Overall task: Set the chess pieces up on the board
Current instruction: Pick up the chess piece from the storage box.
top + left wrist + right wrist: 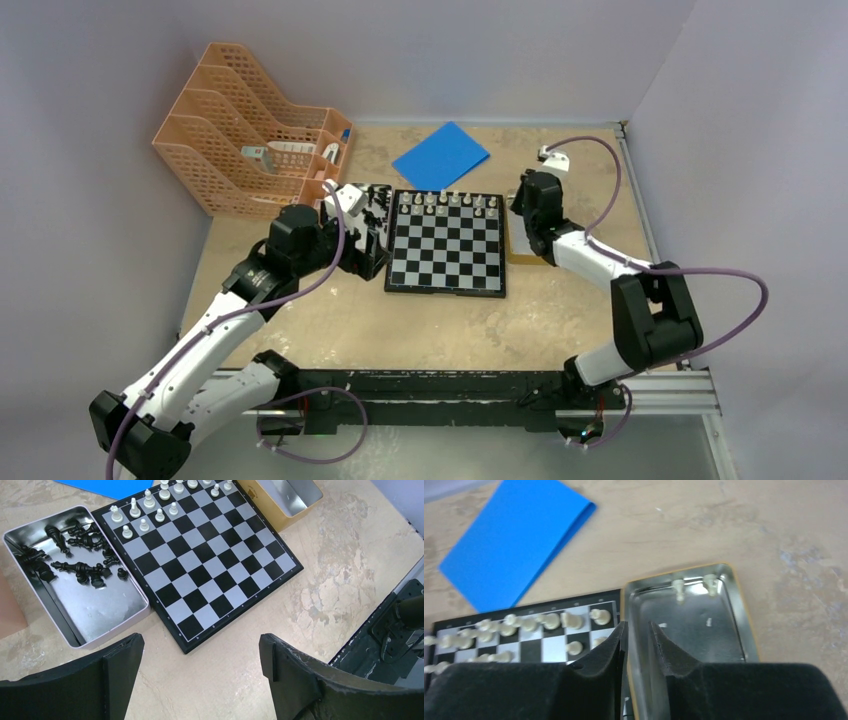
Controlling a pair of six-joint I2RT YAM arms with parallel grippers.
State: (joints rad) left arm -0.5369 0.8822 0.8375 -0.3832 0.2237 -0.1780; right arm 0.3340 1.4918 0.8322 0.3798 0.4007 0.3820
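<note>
The board (446, 245) lies mid-table, and it also shows in the left wrist view (210, 555). Several white pieces (447, 203) stand on its two far rows. Several black pieces (75, 565) lie in a silver tin (100, 615) left of the board. Two white pieces (679, 587) lie in a gold-rimmed tin (724, 630) right of the board. My left gripper (200, 650) is open and empty, above the table by the board's near left corner. My right gripper (638, 630) hangs over that tin's left wall, its fingers a narrow gap apart, holding nothing.
A blue square sheet (441, 155) lies beyond the board. An orange file rack (250, 150) stands at the back left. The gold tin (522, 250) touches the board's right edge. Walls close the table at the back and both sides.
</note>
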